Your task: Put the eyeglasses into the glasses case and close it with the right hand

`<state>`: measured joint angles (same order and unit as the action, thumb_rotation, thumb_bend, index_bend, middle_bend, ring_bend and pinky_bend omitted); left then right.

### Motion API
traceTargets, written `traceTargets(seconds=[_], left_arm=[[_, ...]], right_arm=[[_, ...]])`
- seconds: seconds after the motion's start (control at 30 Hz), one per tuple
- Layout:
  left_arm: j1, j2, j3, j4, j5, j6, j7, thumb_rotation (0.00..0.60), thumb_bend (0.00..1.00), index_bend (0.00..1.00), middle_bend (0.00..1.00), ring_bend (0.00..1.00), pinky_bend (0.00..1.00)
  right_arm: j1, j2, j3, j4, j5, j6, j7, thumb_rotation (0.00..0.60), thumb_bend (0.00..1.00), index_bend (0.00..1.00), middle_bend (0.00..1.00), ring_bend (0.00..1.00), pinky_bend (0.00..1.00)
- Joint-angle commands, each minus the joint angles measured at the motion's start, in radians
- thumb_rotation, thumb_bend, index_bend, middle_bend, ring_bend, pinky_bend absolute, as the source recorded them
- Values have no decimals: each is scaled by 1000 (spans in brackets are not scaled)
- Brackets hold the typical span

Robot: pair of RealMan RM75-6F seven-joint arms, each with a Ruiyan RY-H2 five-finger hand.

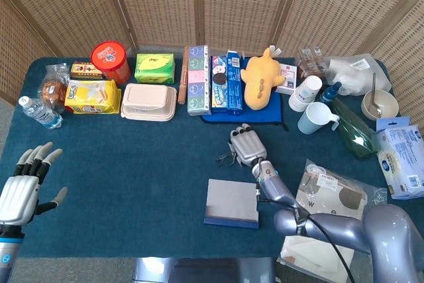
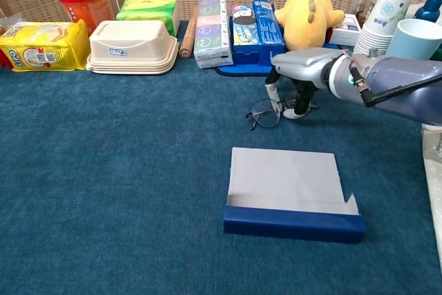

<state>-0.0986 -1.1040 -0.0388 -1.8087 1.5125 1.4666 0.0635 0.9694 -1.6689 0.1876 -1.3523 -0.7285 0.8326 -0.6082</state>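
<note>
The thin-framed eyeglasses [image 2: 264, 112] lie tilted on the blue cloth, behind the case; they also show small in the head view [image 1: 225, 158]. My right hand [image 2: 307, 74] hangs palm-down over their right part, and its fingertips [image 2: 301, 106] pinch the frame there. One lens sticks out to the left of the hand [image 1: 248, 146]. The glasses case [image 2: 290, 195] lies open in front, a grey flat panel with a dark blue front edge [image 1: 230, 203]. My left hand [image 1: 23, 187] hovers off the table's near left corner, fingers spread, holding nothing.
Along the back stand a beige lunch box [image 2: 132, 46], tissue packs [image 2: 211, 31], a blue cookie box [image 2: 254, 25] and a yellow plush toy [image 2: 307, 15]. Cups [image 2: 417, 36] and bagged items [image 1: 334, 193] crowd the right side.
</note>
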Motion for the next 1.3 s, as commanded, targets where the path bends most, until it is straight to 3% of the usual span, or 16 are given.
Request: traceTargets(seconds=[0.03, 0.37, 0.87, 1.3], left_arm=[[0, 0, 0, 2, 0, 1, -3, 600, 285, 117, 41, 0, 0], [-2, 0, 1, 7, 5, 3, -13, 600, 285, 117, 41, 0, 0], [-9, -6, 0, 20, 9, -1, -27, 600, 284, 117, 41, 0, 0], [-25, -16, -4, 33, 14, -13, -40, 600, 284, 117, 39, 0, 0]], right_arm=[[3, -5, 1, 4, -9, 2, 8, 600, 325, 603, 329, 211, 151], [-3, 11, 1, -48, -27, 21, 30, 600, 322, 625, 346, 222, 160], [-55, 139, -69, -333, -40, 145, -43, 600, 297, 628, 351, 223, 165], [-118, 184, -144, -515, -53, 295, -126, 600, 282, 616, 350, 228, 165]])
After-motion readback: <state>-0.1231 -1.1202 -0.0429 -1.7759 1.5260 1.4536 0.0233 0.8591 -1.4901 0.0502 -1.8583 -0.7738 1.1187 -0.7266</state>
